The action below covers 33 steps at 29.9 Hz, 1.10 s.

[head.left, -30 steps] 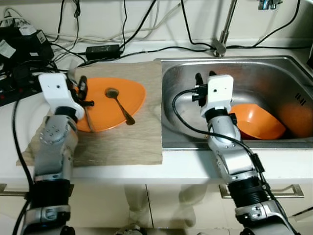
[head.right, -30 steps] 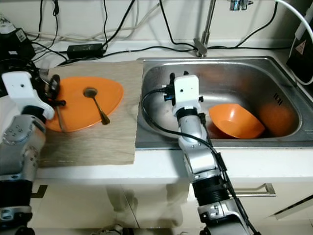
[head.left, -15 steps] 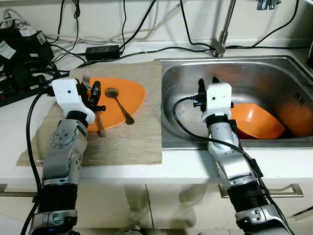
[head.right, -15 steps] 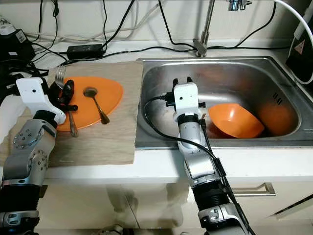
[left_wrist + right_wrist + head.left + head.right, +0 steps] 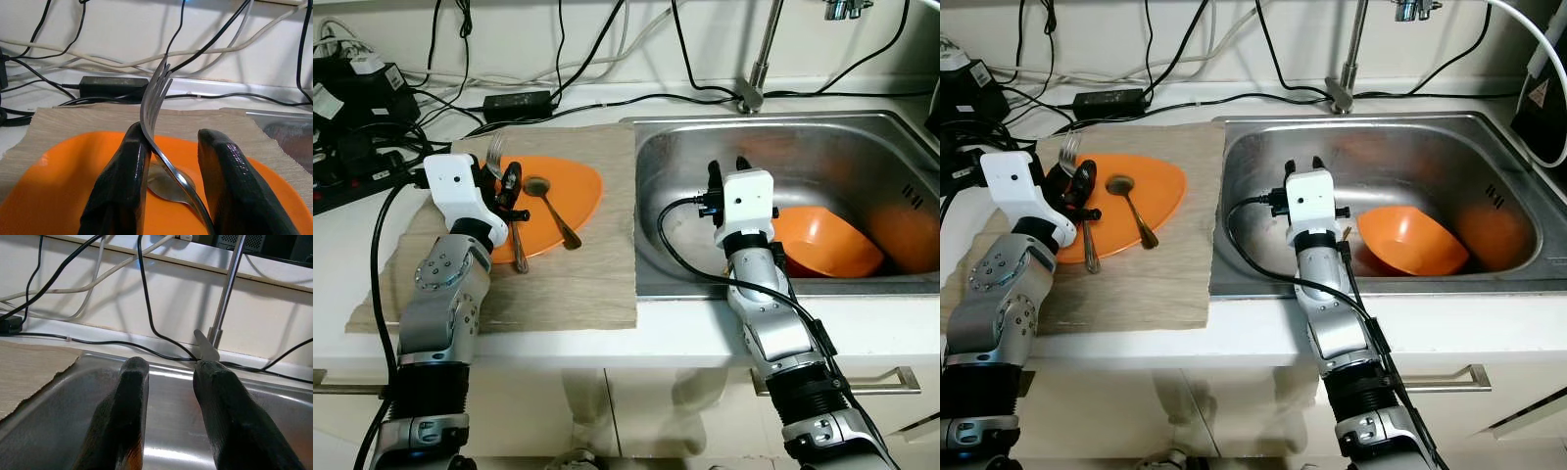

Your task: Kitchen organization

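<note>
An orange plate (image 5: 579,181) lies on a wood-grain mat (image 5: 578,284) left of the sink, with a spoon (image 5: 554,212) resting on it. My left gripper (image 5: 508,193) hovers over the plate's left part, open, with a metal fork (image 5: 154,95) between its fingers. The fork's tines point up toward the wall and its handle (image 5: 517,250) slants down to the mat. An orange bowl (image 5: 827,245) lies tilted in the steel sink (image 5: 677,162). My right gripper (image 5: 725,166) is inside the sink just left of the bowl, open, with nothing between its fingers (image 5: 131,396).
The faucet (image 5: 760,69) rises behind the sink. A black power adapter (image 5: 519,100) and several cables run along the back of the counter. More black electrical gear (image 5: 352,93) sits at the far left. The counter's front edge is right below the mat.
My left gripper has moved right over the plate with the fork, whose tines have come up. My right gripper has sunk a little lower in the sink.
</note>
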### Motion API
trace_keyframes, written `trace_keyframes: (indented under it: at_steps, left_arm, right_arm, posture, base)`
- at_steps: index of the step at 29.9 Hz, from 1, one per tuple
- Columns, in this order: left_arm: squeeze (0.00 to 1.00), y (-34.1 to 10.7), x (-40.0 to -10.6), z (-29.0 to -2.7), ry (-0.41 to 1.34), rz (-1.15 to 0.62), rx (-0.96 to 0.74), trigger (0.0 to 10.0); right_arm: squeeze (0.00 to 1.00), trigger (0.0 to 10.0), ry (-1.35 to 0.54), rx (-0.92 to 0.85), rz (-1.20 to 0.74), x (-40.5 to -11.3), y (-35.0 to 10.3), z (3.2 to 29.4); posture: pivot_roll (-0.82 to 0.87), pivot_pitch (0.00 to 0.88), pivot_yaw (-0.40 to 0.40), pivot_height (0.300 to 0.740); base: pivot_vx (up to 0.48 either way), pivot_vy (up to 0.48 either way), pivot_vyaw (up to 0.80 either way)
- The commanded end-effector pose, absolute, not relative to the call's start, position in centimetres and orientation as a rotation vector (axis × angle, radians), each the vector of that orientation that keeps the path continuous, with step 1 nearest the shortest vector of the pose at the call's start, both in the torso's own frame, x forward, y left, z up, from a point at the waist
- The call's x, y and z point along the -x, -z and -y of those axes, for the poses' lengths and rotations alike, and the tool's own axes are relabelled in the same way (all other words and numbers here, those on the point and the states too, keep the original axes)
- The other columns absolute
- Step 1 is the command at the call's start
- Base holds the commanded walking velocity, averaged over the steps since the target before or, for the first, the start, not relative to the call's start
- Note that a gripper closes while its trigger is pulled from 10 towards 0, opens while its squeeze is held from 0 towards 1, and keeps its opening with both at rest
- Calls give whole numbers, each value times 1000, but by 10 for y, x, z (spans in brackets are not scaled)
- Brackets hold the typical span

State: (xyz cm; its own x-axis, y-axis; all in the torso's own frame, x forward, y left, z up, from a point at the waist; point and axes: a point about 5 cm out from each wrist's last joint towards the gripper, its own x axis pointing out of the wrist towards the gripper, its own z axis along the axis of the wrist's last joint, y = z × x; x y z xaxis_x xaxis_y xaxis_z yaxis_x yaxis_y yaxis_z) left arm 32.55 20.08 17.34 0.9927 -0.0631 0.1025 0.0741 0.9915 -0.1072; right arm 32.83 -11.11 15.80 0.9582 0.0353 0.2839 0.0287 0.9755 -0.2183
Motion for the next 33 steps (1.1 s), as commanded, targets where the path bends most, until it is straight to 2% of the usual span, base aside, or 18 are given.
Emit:
trace_keyframes:
  at_steps: [1,33]
  left_arm:
    - [0,-172,-325,-200,85,85,121,0]
    - [0,-154,-321,-187,101,50,173,0]
  right_arm:
    - [0,10000,0,213,300,-330,-162,111]
    - [0,10000,-47,173,253,-329,-151,116]
  posture:
    - [-35,0,99,740]
    - [-56,0,91,740]
  base:
    - [0,0,0]
    - [0,0,0]
